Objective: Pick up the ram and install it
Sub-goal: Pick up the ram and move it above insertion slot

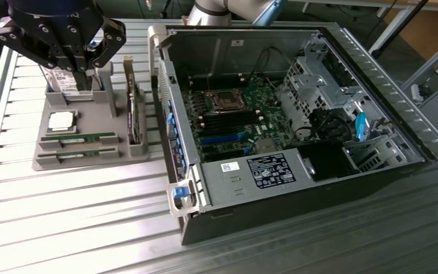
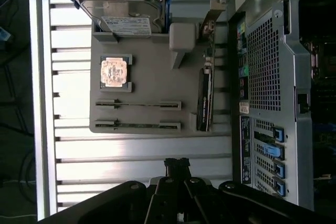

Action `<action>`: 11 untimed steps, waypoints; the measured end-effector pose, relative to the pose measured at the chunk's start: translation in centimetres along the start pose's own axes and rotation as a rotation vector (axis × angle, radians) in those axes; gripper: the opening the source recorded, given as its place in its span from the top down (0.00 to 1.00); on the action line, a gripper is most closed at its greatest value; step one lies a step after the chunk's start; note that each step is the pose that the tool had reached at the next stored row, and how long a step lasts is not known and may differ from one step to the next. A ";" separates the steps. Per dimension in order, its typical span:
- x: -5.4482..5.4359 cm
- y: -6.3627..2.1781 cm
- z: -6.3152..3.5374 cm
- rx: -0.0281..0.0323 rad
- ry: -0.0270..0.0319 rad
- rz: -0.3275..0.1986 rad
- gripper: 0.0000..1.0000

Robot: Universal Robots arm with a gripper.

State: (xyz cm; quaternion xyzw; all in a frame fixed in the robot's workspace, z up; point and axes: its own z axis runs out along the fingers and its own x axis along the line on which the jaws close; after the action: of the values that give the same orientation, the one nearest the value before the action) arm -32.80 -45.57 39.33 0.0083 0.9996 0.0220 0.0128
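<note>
Standing open, the computer case (image 1: 227, 48) is pictured beside the holder (image 1: 97, 123). The hand (image 1: 77, 67), shut and empty, is poised high over the holder's ram end; the ram (image 1: 78, 137) is slotted at the end opposite the hard drive, beyond the CPU (image 1: 61, 121), long axis crosswise.

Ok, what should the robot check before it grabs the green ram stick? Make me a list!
1. Ram stick and its twin lying in the gray holder: ok.
2. Gripper empty: ok.
3. Gripper open for grabbing: not ok, shut.
4. Gripper at the ram: not ok, it hangs high above the holder's ram end.
5. Computer case open, motherboard showing: ok.
6. Free ram slot: ok, the slots by the CPU socket look empty.
</note>
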 end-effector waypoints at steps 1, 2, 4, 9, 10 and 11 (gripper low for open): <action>0.0 0.00 0.00 -0.0001 0.0003 -0.006 0.91; 0.0 0.00 -0.01 -0.0002 0.0006 -0.012 0.91; 0.0 -0.01 0.00 -0.0011 0.0021 -0.045 0.91; 0.0 -0.01 0.00 -0.0030 0.0055 -0.123 0.91; 0.0 -0.01 0.00 -0.0035 0.0063 -0.141 0.91; 0.0 -0.01 0.00 -0.0038 0.0069 -0.156 0.91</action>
State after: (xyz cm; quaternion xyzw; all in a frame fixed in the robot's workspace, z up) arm -32.80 -45.57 39.33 -0.0697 0.9972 0.0229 0.0110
